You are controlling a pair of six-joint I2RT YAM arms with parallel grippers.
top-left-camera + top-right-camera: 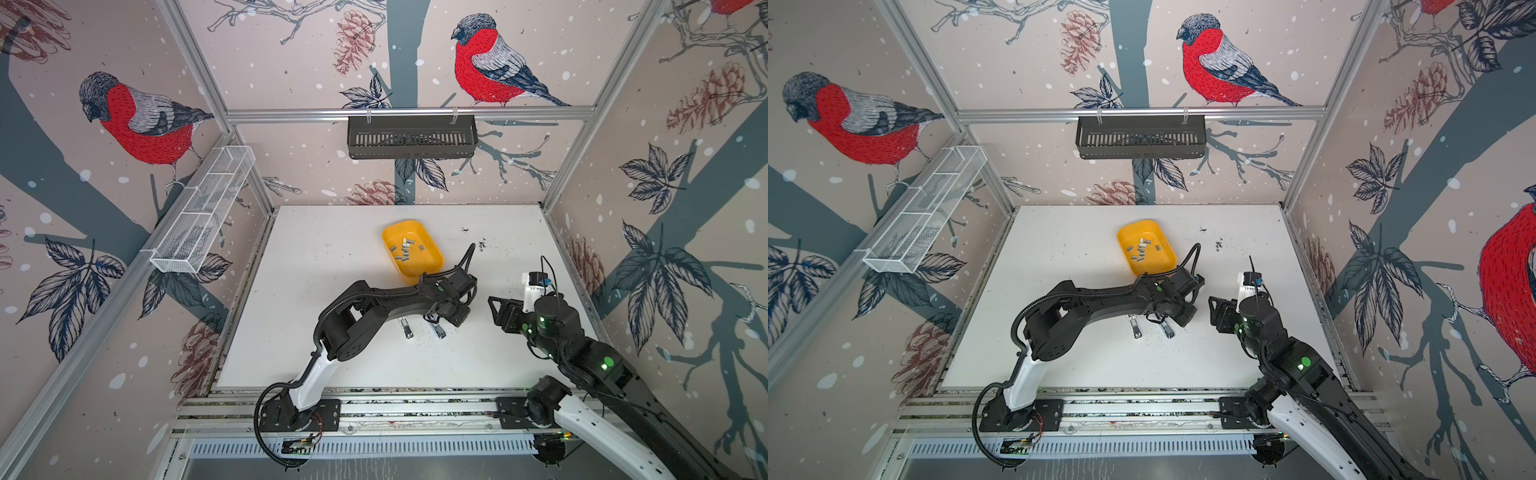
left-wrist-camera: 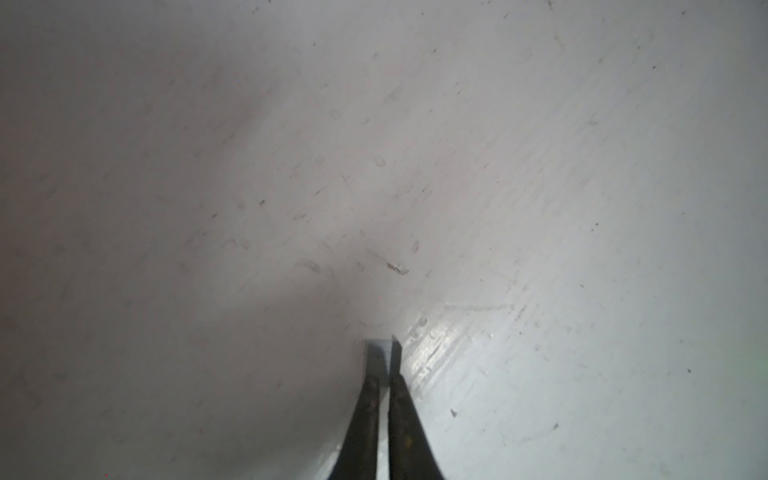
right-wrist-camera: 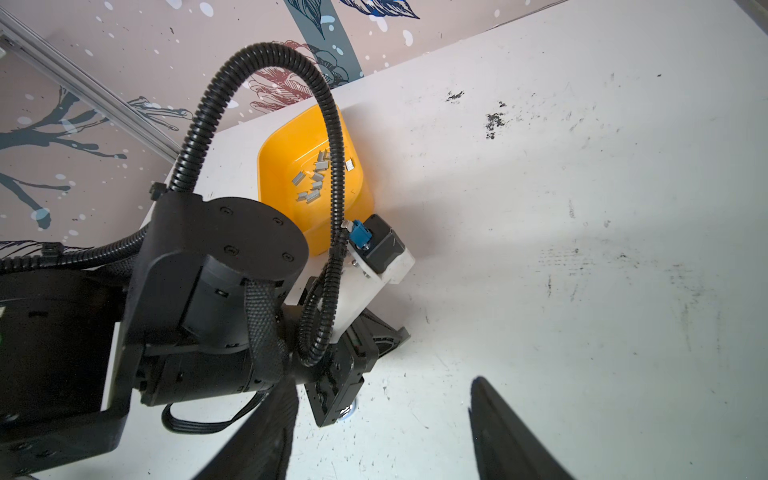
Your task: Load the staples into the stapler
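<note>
Several small grey staples (image 1: 405, 249) (image 1: 1140, 249) (image 3: 311, 183) lie loose in a yellow tray (image 1: 428, 264). My left gripper (image 2: 384, 380) is shut on one grey staple strip (image 2: 380, 353), held at the fingertips just over the white table. In both top views this gripper (image 1: 432, 319) (image 1: 1158, 318) is beside the stapler, which shows as two small silver-and-black parts (image 1: 437, 330) (image 1: 406, 328) lying side by side. My right gripper (image 1: 496, 307) (image 3: 382, 440) stands open and empty to the right, facing the left wrist.
The left arm's wrist and black cable loop (image 3: 332, 174) fill the space between the tray and the right gripper. Dark specks (image 1: 482, 245) mark the table behind. A black basket (image 1: 411, 137) and a white wire basket (image 1: 203, 212) hang on the walls.
</note>
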